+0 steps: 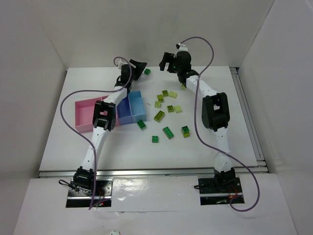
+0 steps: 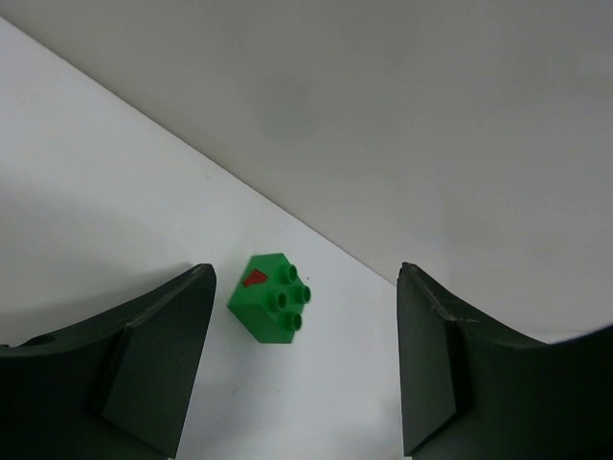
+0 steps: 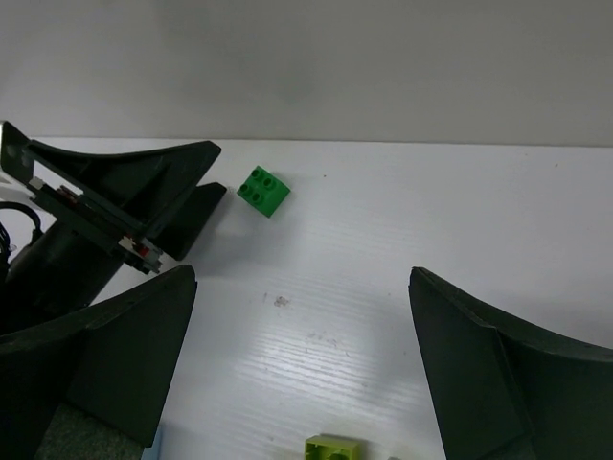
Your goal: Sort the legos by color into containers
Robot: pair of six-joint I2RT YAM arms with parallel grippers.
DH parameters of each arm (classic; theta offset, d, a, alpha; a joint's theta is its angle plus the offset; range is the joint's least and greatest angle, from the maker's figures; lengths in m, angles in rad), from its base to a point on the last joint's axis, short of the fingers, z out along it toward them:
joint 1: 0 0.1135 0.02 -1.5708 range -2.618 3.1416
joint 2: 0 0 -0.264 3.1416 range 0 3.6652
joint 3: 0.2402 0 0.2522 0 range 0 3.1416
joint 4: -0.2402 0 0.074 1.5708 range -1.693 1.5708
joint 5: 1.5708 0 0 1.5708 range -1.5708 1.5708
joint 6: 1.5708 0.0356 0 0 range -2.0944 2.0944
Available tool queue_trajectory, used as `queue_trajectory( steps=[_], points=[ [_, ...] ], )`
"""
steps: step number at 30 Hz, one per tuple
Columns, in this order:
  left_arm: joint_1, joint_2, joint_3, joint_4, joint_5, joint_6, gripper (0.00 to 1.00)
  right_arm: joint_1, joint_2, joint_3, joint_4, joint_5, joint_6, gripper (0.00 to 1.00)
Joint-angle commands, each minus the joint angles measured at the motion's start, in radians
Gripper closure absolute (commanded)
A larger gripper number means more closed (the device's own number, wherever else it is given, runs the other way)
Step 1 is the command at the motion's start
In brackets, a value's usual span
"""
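A dark green lego lies alone near the back wall, just right of my left gripper. In the left wrist view this lego has a small red mark and sits on the table closer to the left finger; the left gripper is open and holds nothing. My right gripper hovers at the back, open and empty, with the same green lego ahead of it. Several dark green and yellow-green legos lie scattered mid-table. The containers stand at the left: a pink bin and blue bins, partly hidden by the left arm.
The back wall rises right behind the lone green lego. The left gripper's fingers show in the right wrist view, close to that lego. A yellow-green brick sits at the bottom edge of that view. Cables loop off both arms.
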Motion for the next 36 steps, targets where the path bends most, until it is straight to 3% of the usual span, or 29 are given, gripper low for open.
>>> queue_trajectory(
  steps=[1,19,30,36],
  points=[
    [0.018,-0.003,0.030,0.041,-0.045,0.132,0.21,-0.005,-0.037,0.009,0.001,-0.012,-0.024,0.01],
    [-0.009,-0.003,0.041,0.050,0.041,0.642,0.09,-0.024,-0.028,0.019,-0.017,-0.054,-0.033,0.01],
    [-0.037,-0.013,0.068,0.021,0.027,0.860,0.09,-0.024,-0.028,0.019,-0.018,-0.084,-0.033,0.01],
    [-0.037,-0.003,0.079,0.021,0.018,0.900,0.10,-0.033,-0.028,0.019,-0.018,-0.104,-0.033,0.01]
  ],
)
